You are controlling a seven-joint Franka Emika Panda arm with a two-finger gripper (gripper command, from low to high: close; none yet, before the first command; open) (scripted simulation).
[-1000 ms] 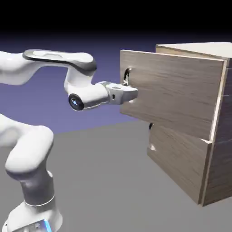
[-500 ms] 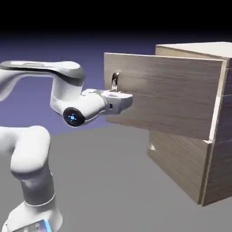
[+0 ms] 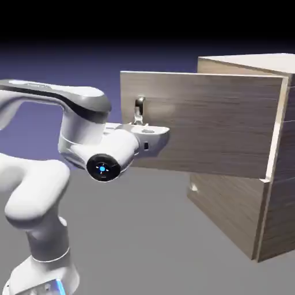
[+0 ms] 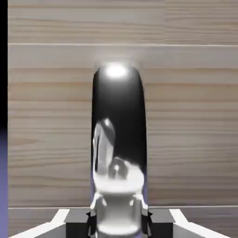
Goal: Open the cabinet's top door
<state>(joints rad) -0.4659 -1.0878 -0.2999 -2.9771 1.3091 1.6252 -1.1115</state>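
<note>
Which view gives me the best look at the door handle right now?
The hand view: the handle fills the middle, shiny and large, against the top door. The exterior view shows only its upper part above the gripper.

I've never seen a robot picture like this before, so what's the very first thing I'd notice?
First you'd spot the big white robot arm on the left, with its gripper shut on a small shiny handle. That handle sits near the free edge of the top door, which stands swung out from the brown wooden cabinet on the right. In the hand view, the handle looks huge and gleaming against the wood.
</note>
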